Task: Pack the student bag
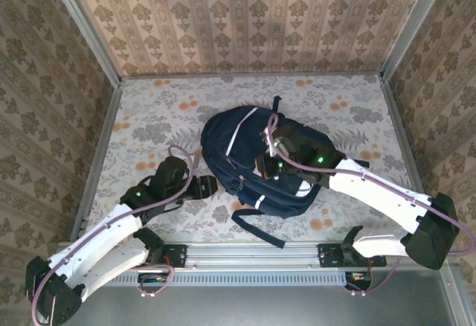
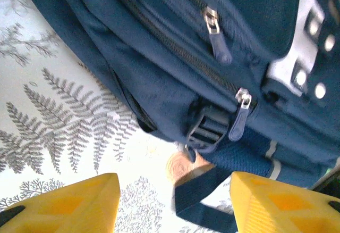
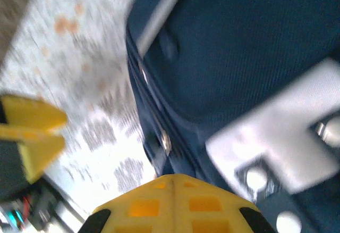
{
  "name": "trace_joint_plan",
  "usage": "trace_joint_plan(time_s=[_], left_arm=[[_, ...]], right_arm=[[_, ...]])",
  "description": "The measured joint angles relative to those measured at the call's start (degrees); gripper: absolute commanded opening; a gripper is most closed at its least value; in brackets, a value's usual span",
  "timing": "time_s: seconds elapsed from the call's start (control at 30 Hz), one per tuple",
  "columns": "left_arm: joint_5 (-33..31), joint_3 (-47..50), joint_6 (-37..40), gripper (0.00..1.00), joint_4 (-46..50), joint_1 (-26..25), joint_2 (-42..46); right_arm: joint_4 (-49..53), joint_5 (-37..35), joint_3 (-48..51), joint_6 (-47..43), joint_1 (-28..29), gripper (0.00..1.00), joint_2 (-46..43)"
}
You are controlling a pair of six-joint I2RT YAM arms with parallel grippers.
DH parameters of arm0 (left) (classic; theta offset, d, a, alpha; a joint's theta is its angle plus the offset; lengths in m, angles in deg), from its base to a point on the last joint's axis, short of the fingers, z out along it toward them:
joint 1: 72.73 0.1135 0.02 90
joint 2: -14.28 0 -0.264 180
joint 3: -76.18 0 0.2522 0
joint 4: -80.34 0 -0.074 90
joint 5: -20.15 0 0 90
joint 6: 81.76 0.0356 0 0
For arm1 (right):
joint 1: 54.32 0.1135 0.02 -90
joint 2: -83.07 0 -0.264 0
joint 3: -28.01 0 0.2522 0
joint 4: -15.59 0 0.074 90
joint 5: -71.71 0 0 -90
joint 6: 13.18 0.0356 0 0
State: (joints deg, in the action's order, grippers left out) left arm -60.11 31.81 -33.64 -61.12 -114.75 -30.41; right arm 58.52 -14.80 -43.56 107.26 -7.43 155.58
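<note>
The bag (image 1: 249,166) lies mid-frame on the flowered table (image 1: 149,117). It is soft navy cloth, floppy and likely light; a zipper pull (image 2: 240,117) or the plastic buckle (image 2: 207,129) gives a good hold. My left gripper (image 2: 172,190) stands wide and empty beside it; my right gripper (image 3: 172,185) is closed over it.

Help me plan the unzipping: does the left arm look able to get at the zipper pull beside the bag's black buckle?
Probably yes: the left gripper stands open just short of the student bag, facing the zipper pull; only a loose strap lies between them.
</note>
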Motion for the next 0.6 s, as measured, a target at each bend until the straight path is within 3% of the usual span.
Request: trace_joint_plan(time_s=[0.23,0.4,0.6], left_arm=[[-4.1,-0.2,1.5,0.6,-0.9,-8.5,-8.2],[-7.1,-0.4,1.5,0.6,-4.0,-13.7,-16.0],[-10.9,-2.3,1.1,0.57,-6.4,-15.7,-21.9]], right_arm=[[3.7,-1.9,8.1,1.8,4.2,0.0,3.7],[3.5,-5.5,8.9,4.2,3.0,0.0,4.1],[1.4,-8.6,11.1,6.2,-1.2,0.0,1.4]])
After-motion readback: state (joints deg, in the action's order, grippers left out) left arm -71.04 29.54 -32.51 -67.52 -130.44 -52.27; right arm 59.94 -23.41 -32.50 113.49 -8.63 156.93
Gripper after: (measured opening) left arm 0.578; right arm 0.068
